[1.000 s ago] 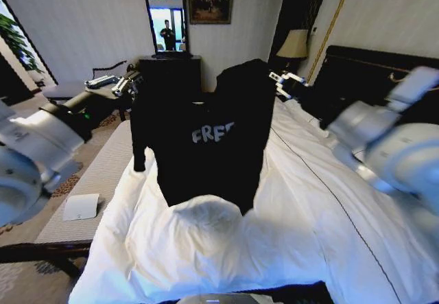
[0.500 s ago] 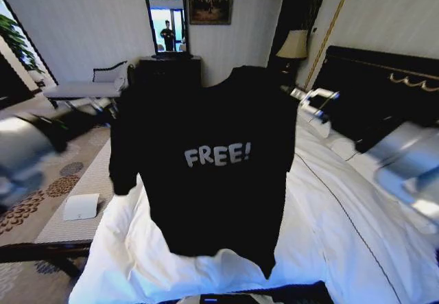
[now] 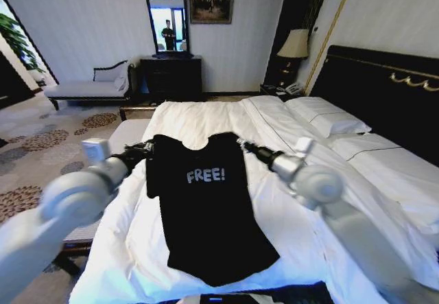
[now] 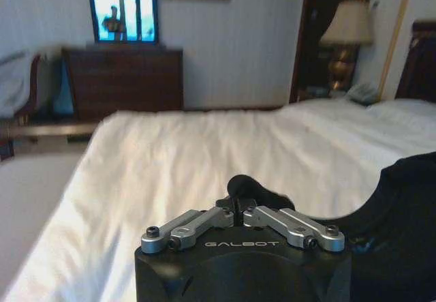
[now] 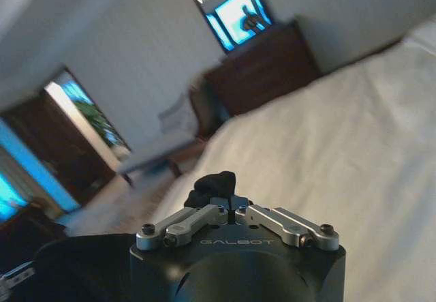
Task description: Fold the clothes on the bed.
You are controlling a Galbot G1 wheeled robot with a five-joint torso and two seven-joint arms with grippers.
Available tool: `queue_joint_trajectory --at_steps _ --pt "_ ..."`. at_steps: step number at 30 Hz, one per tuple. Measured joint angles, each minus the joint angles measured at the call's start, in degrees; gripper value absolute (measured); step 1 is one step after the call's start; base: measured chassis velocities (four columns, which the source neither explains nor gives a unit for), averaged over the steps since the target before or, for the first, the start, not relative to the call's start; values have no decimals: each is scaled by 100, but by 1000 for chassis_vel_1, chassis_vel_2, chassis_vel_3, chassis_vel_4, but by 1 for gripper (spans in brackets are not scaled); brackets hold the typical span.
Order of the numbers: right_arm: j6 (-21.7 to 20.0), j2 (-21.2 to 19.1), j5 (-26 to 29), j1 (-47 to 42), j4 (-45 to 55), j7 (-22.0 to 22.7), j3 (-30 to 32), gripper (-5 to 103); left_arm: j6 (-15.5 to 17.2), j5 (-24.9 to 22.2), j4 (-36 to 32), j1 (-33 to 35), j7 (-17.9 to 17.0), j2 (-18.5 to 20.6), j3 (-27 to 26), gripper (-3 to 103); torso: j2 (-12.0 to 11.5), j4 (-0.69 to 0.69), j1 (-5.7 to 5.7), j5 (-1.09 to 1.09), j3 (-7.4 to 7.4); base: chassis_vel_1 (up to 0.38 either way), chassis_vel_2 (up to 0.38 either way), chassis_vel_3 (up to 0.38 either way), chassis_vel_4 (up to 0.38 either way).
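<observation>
The T-shirt (image 3: 209, 211) is held spread, chest lettering toward the head camera, over the bed (image 3: 322, 173); its lower hem reaches the bed's near edge. Both arms extend forward and low (forearms blurred). The left gripper (image 3: 145, 149) and right gripper (image 3: 241, 142) each pinch a shoulder, fingers clamped on black cloth

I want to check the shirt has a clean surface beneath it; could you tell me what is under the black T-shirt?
The black T-shirt is held spread over the bed, white duvet showing all round it. Anything directly beneath it is covered.
</observation>
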Motion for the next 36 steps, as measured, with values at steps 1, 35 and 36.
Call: queue_joint_trajectory --at_steps 1,35,36 --pt "52 84 -197 38 -304 -60 -126 0 -59 188 268 -59 74 -218 222 1 0 1 0 0 0 0 0 0 0" --pt "1971 2878 -3273 2478 -7237 -1409 -1157 0 -1001 2238 6581 -3199 924 -3433 1796 1 0 -2 -1 0 -1 0 0 0 0" --pt "2025 2922 -3369 2538 -7375 -1470 -1117 0 -1010 2261 6646 -3203 940 -3468 1797 1 0 -3 -2 -1 -2 0 0 0 0"
